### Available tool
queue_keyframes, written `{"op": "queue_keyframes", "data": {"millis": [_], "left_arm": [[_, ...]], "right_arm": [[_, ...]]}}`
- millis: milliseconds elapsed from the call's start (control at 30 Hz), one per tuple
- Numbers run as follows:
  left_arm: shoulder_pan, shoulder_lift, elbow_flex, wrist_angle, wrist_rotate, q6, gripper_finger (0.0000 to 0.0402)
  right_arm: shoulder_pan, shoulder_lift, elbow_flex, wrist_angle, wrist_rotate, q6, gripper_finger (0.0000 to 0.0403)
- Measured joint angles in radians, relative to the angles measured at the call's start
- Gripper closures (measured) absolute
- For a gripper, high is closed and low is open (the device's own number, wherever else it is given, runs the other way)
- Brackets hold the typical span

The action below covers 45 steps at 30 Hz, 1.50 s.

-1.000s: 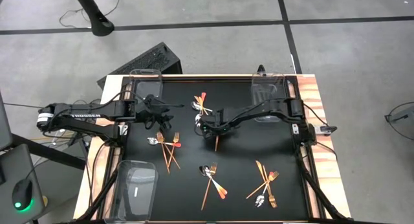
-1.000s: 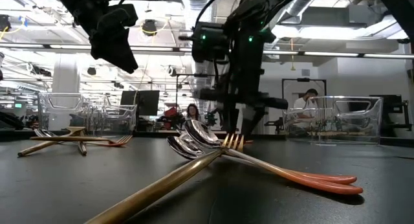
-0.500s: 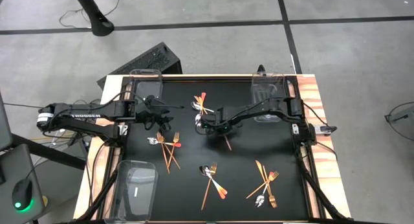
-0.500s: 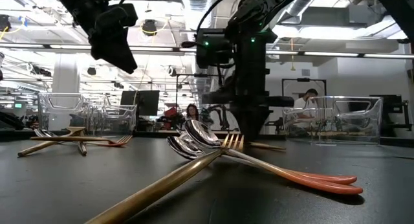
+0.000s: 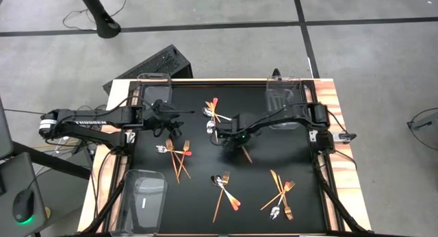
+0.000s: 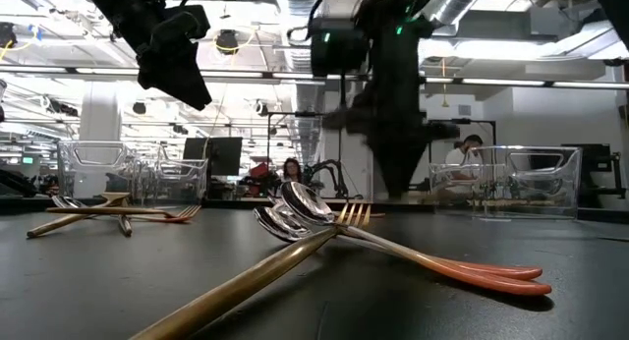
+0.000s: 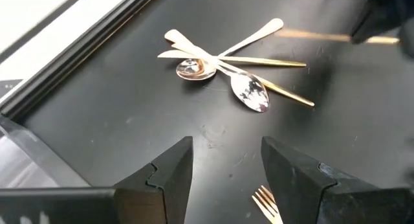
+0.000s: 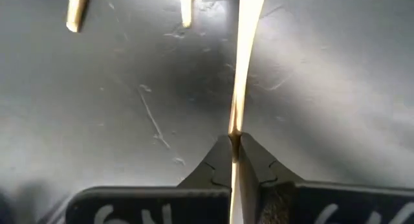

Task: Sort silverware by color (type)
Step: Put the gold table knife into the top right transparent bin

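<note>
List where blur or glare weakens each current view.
Low view: right gripper is motion-smeared, the near spoons sharp with bright reflections. Right wrist view: the pinched copper utensil glares and softens. Left wrist view: left gripper sharp, far corner blurred. High view: evenly lit.

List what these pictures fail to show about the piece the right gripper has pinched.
- Its type: the right wrist view shows only a thin gold strip running from the right gripper; its far end is cut off by the picture's edge.
- High view: the piece is too small, partly under the arm.
- Low view: the right gripper is blurred, the piece unseen.
</note>
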Motion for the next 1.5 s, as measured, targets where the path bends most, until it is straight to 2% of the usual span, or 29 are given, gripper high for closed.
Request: {"op": "queue_keyframes", "data": {"millis": [167, 300, 667, 867, 1167, 1500], "left_arm": [[0.0, 0.0, 0.0, 0.001, 0.0, -0.05, 0.0231], [0.0, 0.0, 0.0, 0.018, -0.003, -0.09, 0.0231], [0.0, 0.0, 0.0, 0.041, -0.006, -0.22, 0.0231], [0.0, 0.0, 0.0, 0.039, -0.005, -0.285, 0.0231], [-0.021, 0.0, 0.0, 0.037, -0.042, -0.36, 0.0231], [-0.023, 0.0, 0.0, 0.038, -0.058, -0.421, 0.0231]], "right_arm": [[-0.025, -0.11, 0.0, -0.016, 0.048, -0.029, 0.0387], [-0.071, -0.202, 0.001, -0.084, 0.152, -0.059, 0.0387], [-0.309, -0.395, -0.024, -0.292, 0.388, -0.23, 0.0387], [-0.433, -0.477, -0.174, -0.261, 0.393, -0.283, 0.0387], [-0.513, -0.549, -0.416, -0.085, 0.345, -0.356, 0.0387], [-0.568, -0.548, -0.465, 0.045, 0.338, -0.478, 0.0387]]}}
